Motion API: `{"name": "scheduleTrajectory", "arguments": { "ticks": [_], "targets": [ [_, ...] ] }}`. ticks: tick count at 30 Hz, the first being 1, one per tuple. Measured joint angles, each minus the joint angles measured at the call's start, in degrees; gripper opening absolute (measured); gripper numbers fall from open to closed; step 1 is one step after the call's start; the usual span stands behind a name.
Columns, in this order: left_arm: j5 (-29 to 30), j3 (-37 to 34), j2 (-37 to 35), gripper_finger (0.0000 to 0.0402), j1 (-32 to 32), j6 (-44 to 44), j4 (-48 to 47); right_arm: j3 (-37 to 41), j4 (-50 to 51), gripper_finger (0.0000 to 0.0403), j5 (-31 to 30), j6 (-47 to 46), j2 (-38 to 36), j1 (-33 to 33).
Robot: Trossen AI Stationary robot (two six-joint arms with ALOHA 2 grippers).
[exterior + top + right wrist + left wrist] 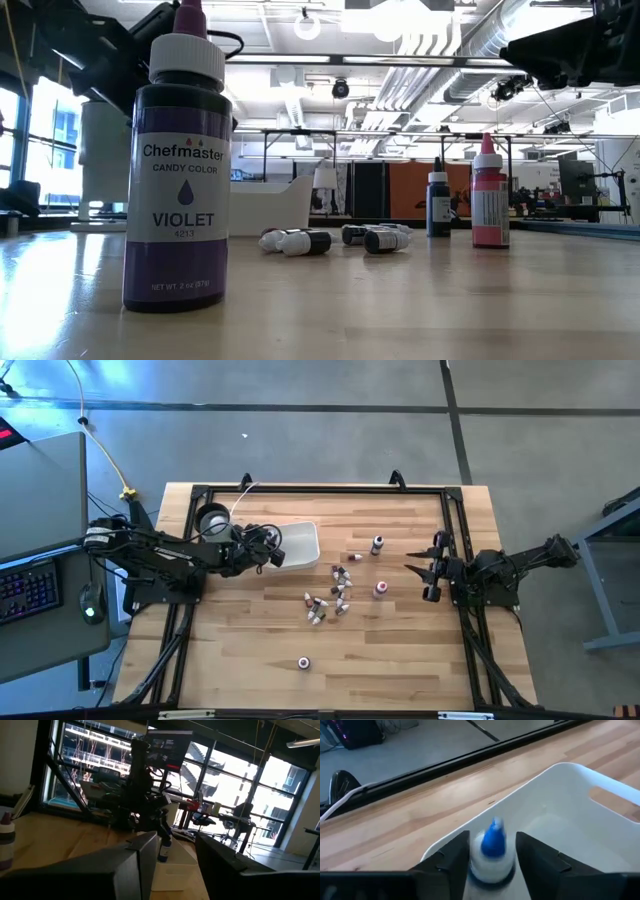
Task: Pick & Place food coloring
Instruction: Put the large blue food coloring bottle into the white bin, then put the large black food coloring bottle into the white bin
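Poised over the white square plastic tray [580, 815], the left gripper [492, 855] flanks a blue-tipped, white-capped food coloring bottle [492, 851], jaws seemingly parting to drop it inside. The right gripper [432, 572] waits open, empty, beside the scattered bottles [330, 598].

The tray [300, 545] is plain white. The bottle [492, 852] over it has a blue tip and a white collar. The nearest bottle [178, 170] is deep purple, with a white collar, violet tip and white lettering. At three o'clock from it stand a dark bottle [438, 204] and a red one [489, 197] with a white label. The table [400, 650] is pale wood, striped lengthwise.
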State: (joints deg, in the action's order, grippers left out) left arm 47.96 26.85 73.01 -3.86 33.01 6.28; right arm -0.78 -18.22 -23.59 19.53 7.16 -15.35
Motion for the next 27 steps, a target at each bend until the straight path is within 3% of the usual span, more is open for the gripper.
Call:
{"name": "scheduleTrajectory", "arguments": {
  "ticks": [5,12,17,24,27],
  "targets": [
    [0.3,1.9,-0.4,0.0174,0.1,-1.1,-0.4,0.0,0.5,0.0128,0.0,-0.1,0.0,0.0],
    [-2.2,10.6,-4.1,0.0175,0.1,-13.1,-2.8,0.0,0.4,0.0128,-1.3,-2.4,0.0,0.0],
    [-5.3,20.9,-8.6,0.0176,0.1,-19.5,-15.9,0.0,1.1,0.0128,0.0,-10.3,0.0,0.0],
    [-14.8,34.1,-14.7,0.0176,0.1,-17.1,-43.0,0.2,3.0,0.0128,-1.5,-17.2,2.7,0.0],
    [-19.5,35.9,-17.3,0.0176,0.1,-15.7,-47.1,0.2,2.1,0.0128,-3.3,-20.4,5.8,0.0]
  ]
}}
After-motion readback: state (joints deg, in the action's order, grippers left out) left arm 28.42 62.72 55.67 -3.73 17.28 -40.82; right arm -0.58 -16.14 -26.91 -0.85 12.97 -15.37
